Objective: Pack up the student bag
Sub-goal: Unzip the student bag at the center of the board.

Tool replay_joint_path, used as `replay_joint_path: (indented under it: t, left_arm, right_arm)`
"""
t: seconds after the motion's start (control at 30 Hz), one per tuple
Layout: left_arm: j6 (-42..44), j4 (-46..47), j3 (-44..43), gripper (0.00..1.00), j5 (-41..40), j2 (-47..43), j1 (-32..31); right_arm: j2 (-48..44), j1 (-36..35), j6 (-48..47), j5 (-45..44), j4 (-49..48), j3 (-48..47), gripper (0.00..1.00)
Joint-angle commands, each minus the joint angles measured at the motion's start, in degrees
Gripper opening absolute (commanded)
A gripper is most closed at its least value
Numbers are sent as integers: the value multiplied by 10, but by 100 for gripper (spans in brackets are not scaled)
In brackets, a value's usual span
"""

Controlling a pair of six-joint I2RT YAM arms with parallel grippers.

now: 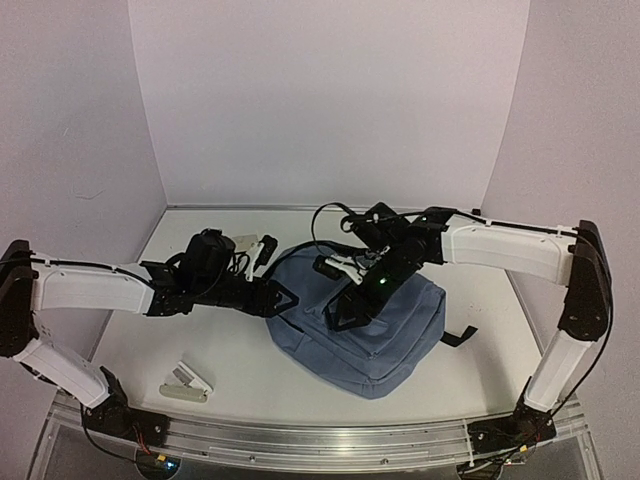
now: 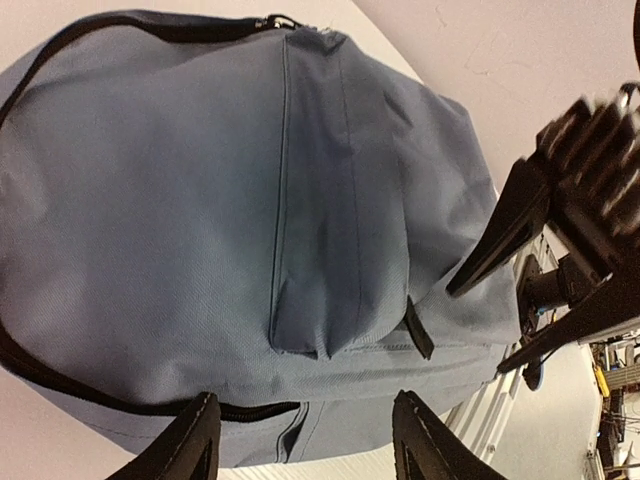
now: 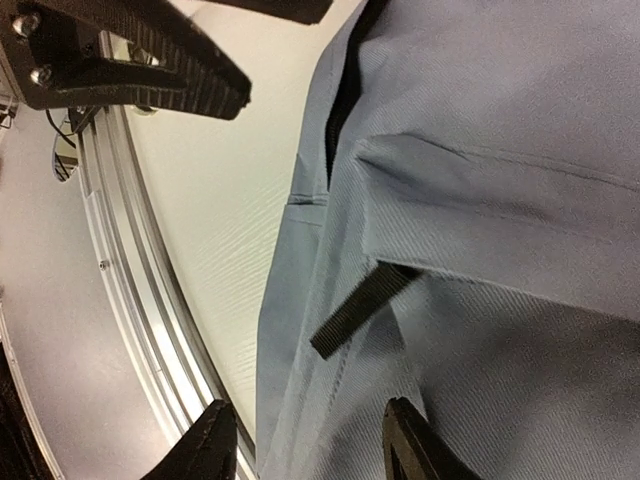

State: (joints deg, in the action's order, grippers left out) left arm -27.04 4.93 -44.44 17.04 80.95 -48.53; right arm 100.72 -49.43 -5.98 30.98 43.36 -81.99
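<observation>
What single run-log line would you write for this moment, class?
student bag: lying on table | left gripper: open, at bag's edge | right gripper: open, over bag, nothing held

**Cloth, plastic and brushed metal**

Soft blue-grey woven cloth on the student bag [image 1: 370, 335], matt, with a fine twill grain. Black ribbed webbing for its small tab [image 3: 362, 310]. Smooth, matt off-white on the tabletop [image 1: 200, 330]. Brushed, grooved pale metal along the near rail [image 1: 330, 440]. Matt black plastic on the fingers [image 2: 195, 440] of the left tool [image 2: 305, 400]. Smooth white plastic shells on the left arm [image 1: 85, 290] and right arm [image 1: 510, 248].
</observation>
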Motion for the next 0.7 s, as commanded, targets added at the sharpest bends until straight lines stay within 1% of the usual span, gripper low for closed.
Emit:
replay_joint_path:
  t: [0.0,0.2,0.27,0.33,0.4,0.43,0.6,0.67]
  left_arm:
    - [-17,65,22,59,-36,-29,3]
    - [-49,94,58,60,-71,-69,9]
    - [-54,94,69,61,-87,-86,10]
    - [-58,91,76,62,-94,-100,13]
    - [-60,84,78,63,-100,-106,14]
    - [-60,79,78,63,-102,-107,14]
    - [-49,66,75,63,-104,-97,14]
    - [-39,53,71,63,-104,-88,14]
  right_arm:
    - [28,-21,23,-59,-30,-34,48]
    - [55,-36,34,-123,-41,-50,48]
    - [65,-37,39,-146,-42,-55,48]
    - [73,-42,44,-166,-44,-59,51]
    - [80,-48,46,-188,-45,-64,51]
    - [84,-50,47,-194,-44,-66,49]
    - [74,-52,46,-219,-44,-69,21]
    - [63,-51,44,-223,-44,-73,14]
